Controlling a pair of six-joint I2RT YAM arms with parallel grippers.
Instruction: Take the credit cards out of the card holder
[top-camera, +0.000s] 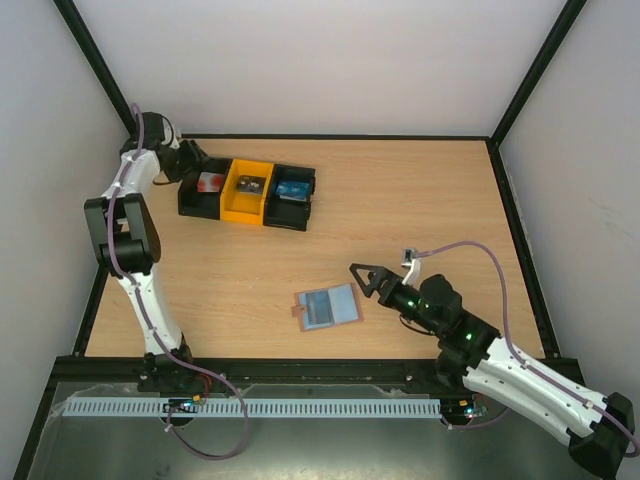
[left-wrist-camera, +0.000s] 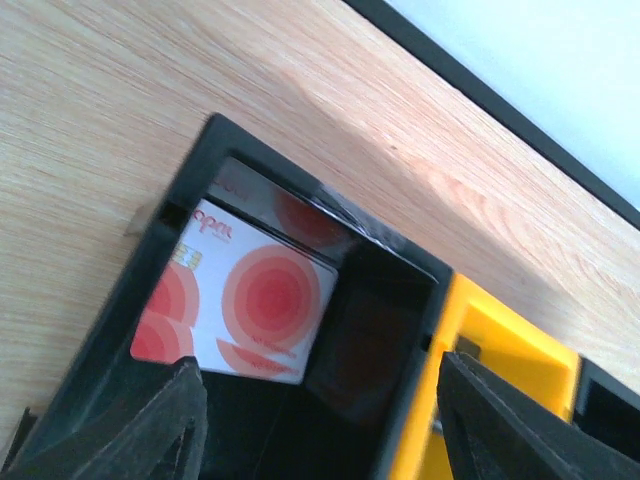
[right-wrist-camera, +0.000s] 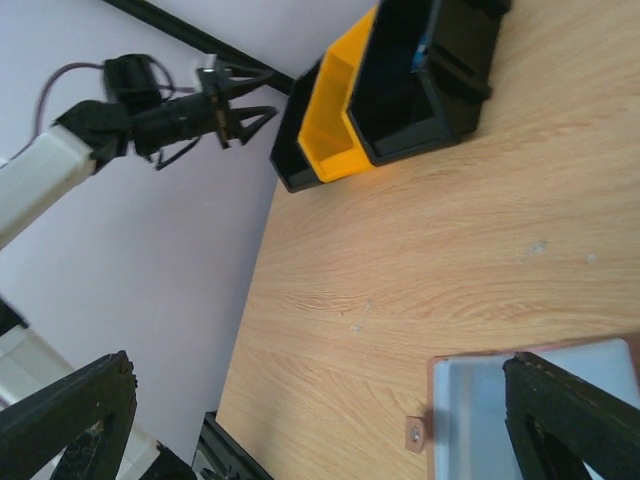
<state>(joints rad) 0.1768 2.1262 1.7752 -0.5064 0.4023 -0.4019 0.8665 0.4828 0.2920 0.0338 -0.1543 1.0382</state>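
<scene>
The left gripper (left-wrist-camera: 320, 365) hangs over the end black bin (left-wrist-camera: 135, 290) of the row. Its jaws are wide apart and hold nothing. A credit card (left-wrist-camera: 240, 300) with red circles lies flat inside that bin, beneath the gripper. The right gripper (right-wrist-camera: 318, 365) is likewise spread and empty, just beside the card holder (top-camera: 327, 307). The holder lies open on the bench (top-camera: 420, 200), blue-grey side up.

Top overlooks table (top-camera: 420, 200), left wrist close above bins (top-camera: 243, 208), right wrist sees them afar
</scene>
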